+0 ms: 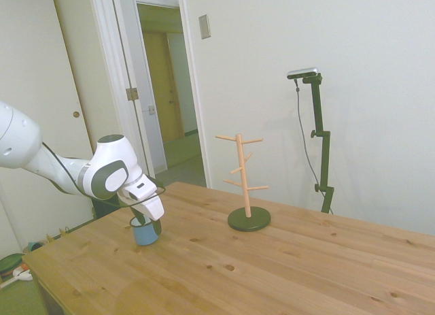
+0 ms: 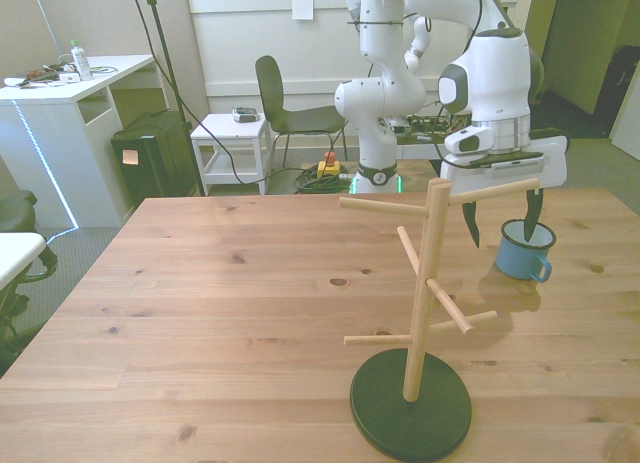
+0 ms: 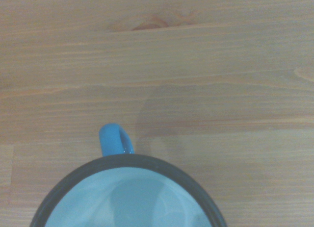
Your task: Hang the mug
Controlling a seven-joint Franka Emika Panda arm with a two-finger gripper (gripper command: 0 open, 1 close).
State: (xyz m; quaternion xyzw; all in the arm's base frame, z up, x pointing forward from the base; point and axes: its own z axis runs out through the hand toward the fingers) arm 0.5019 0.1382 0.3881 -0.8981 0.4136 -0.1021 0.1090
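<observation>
Peg stand (image 2: 421, 313) bare; mug (image 2: 524, 249) unhung.
Open fingers (image 2: 503, 223) straddle the mug at two o'clock on the surface (image 2: 220, 303); grasp, lift, hanging remain.

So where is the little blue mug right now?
The mug stands upright on the table at the front view's right, under the gripper and beyond the wooden peg stand.

A pale wooden worktop (image 2: 200, 313) fills the foreground. In the front view, behind it stand a dark chair (image 2: 285, 108), a small white side table (image 2: 235, 138), a black box (image 2: 150, 158) on the floor and a white desk (image 2: 60, 113) at the front view's left. In the side view, plain white walls (image 1: 340, 43) flank an open doorway (image 1: 166, 90) onto a dim hallway, with a grey wall plate (image 1: 204, 26) beside it.
</observation>
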